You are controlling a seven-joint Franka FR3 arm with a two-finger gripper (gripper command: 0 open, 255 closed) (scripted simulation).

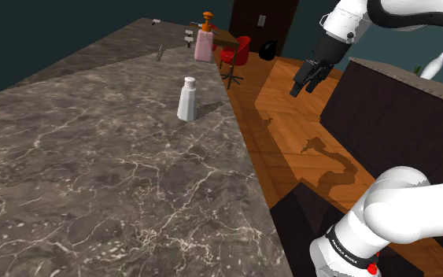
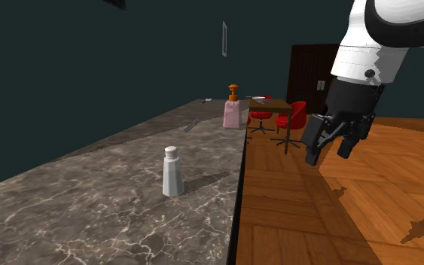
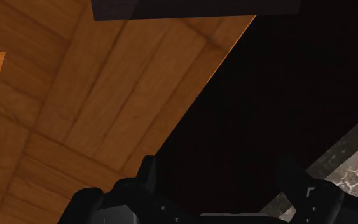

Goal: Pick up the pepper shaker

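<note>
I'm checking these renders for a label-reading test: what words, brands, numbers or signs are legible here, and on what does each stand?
No text can be read.
Black band round the white arm: small white lettering, too small to read.
Pepper shaker: plain white, no label shows.
Pink pump bottle: no label shows.
Pale wall plate: no writing can be made out.

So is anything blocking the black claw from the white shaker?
Nothing visible. The open black two-finger gripper hangs over the wooden floor beside the grey marble counter; the white pepper shaker stands upright near its edge.
</note>
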